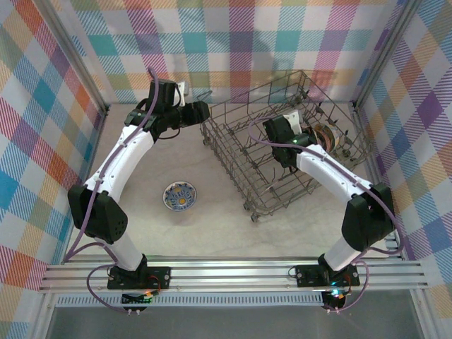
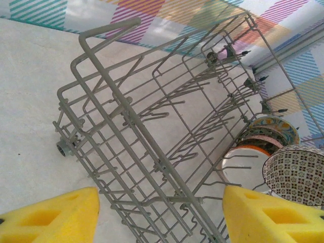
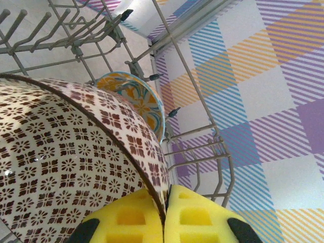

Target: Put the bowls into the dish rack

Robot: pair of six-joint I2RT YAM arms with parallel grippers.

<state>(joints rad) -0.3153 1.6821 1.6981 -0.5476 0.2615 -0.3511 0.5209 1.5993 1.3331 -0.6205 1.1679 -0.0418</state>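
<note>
Inside the dish rack [image 1: 227, 151], the right pincer [image 3: 165, 212] clamps a brown-patterned bowl [image 3: 66, 152]; the left pincer [image 2: 161, 215] gapes empty.

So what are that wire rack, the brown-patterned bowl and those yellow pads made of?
The rack looks like grey coated metal: thin bent rods, matte. The bowl seems glazed ceramic: a glossy highlight over its printed pattern. The right gripper's yellow pads look like matte plastic or foam, with moulded hollows.

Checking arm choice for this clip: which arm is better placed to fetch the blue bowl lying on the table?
Left. The left claw is open and empty, and the blue bowl lies on its side of the table. The right claw is shut on a brown-patterned bowl inside the dish rack.
</note>
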